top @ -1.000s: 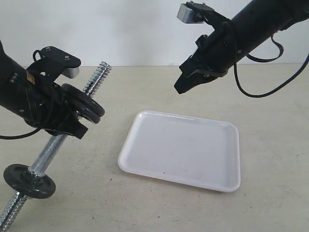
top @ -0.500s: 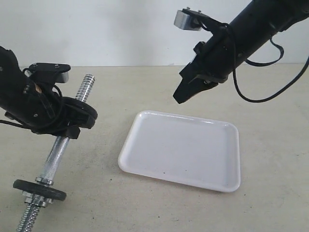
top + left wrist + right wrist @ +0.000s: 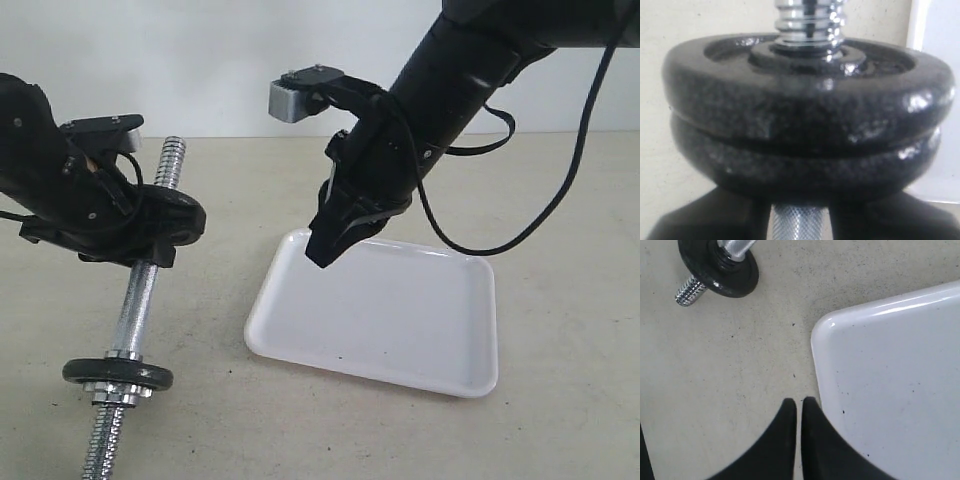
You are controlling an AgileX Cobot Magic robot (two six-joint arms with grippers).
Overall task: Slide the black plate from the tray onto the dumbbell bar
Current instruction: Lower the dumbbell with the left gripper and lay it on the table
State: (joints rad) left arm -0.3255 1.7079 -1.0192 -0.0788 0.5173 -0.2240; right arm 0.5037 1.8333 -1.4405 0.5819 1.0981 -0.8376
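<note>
The dumbbell bar (image 3: 140,300) stands nearly upright on the left, its threaded top (image 3: 807,20) sticking up. My left gripper (image 3: 140,250) is shut on its knurled middle (image 3: 799,225). Two black plates (image 3: 805,115) sit stacked on the bar directly above the fingers (image 3: 700,220); the exterior view shows them as one dark disc (image 3: 175,215). A third black plate (image 3: 118,375) rides low on the bar (image 3: 720,270). The white tray (image 3: 400,310) holds nothing. My right gripper (image 3: 320,255) hangs shut and empty over the tray's near left corner (image 3: 822,327).
A beige tabletop (image 3: 560,200) lies all around, with a white wall behind it. The bar's lower threaded end (image 3: 690,292) rests near the front left edge. The right arm's cable (image 3: 540,215) loops above the tray's far side.
The left arm has swung the bar more upright, with the plates still on it. The right arm has dropped down and to the left, from above the tray to its left corner.
</note>
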